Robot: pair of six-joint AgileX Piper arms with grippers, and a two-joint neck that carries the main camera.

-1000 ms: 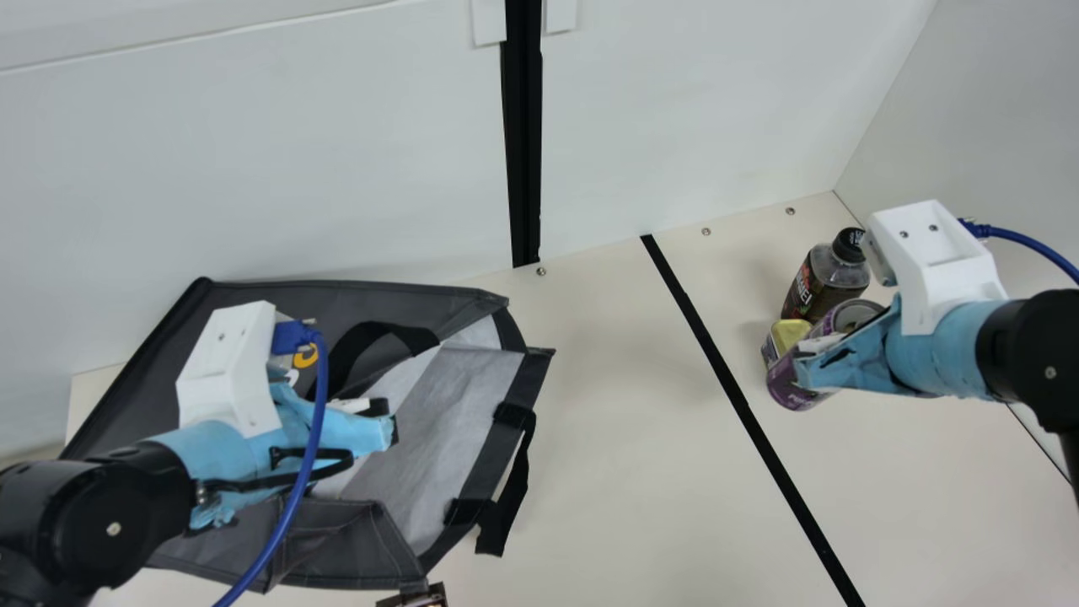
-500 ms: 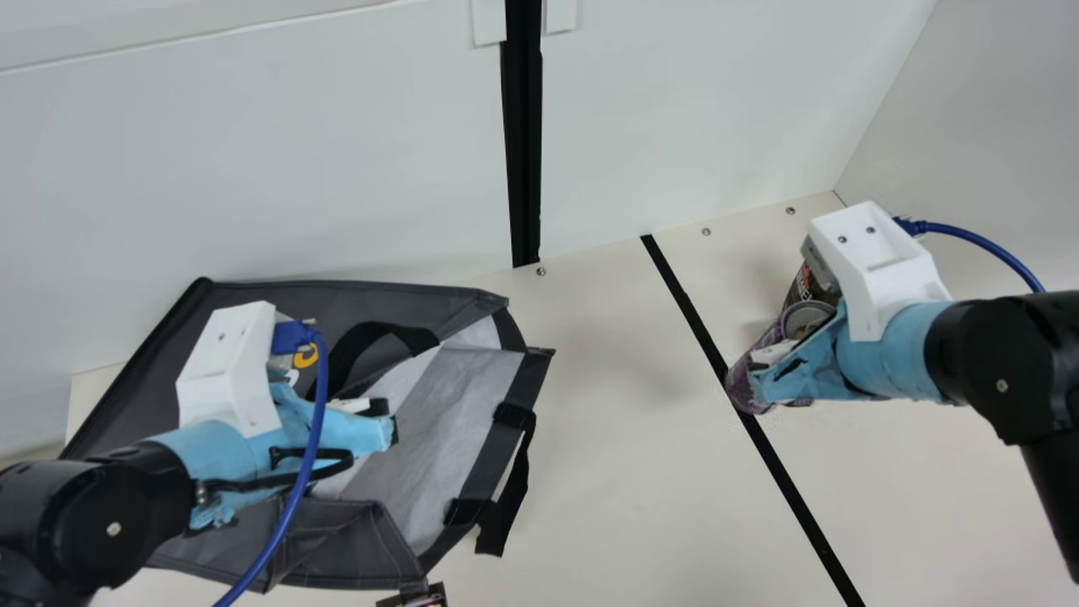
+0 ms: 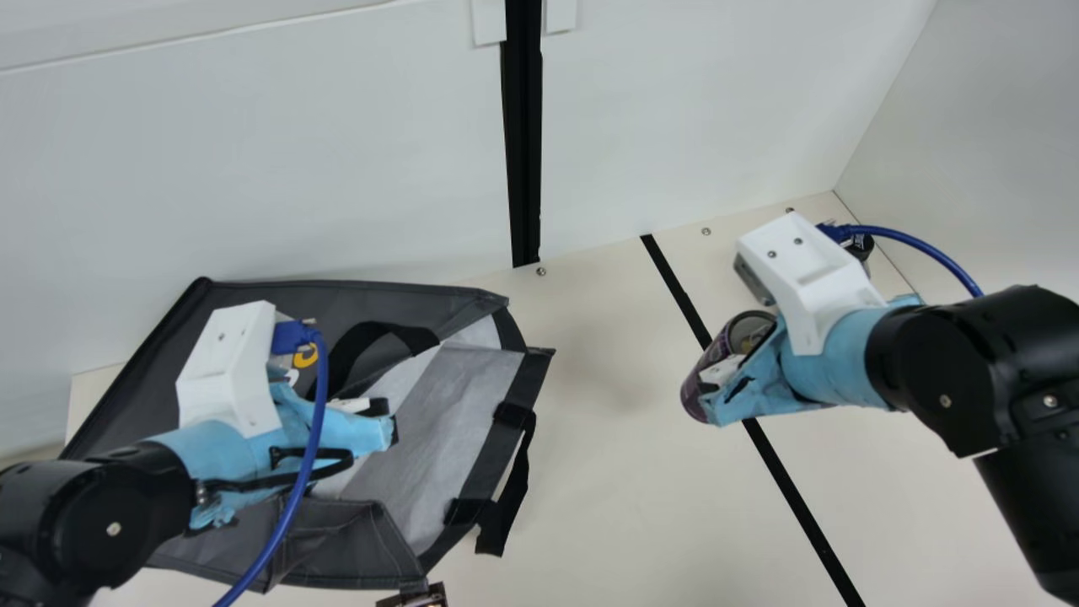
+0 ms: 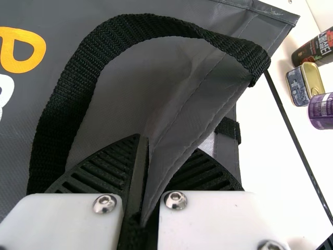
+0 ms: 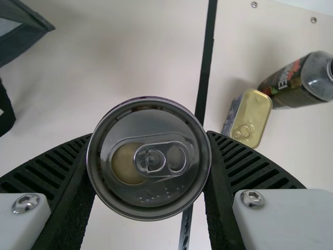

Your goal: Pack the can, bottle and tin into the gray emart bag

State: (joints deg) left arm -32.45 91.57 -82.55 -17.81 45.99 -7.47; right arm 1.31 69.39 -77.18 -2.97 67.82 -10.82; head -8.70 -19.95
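Can [image 3: 752, 331] held snug in my right gripper [image 5: 151, 136], bag [image 3: 529, 379] pinched in my left gripper [image 4: 167, 144]; I want it high going left, then lowered base-first, deep inside.

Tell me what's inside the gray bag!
Pale lining shows inside the bag, and I see nothing lying on that part. The left gripper and the bag's gray side cover the deeper part, so I can't tell what's down there.

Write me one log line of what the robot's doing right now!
right gripper: holding can | left gripper: pinching gray bag by its edge | bottle, tin: on table, outside bag
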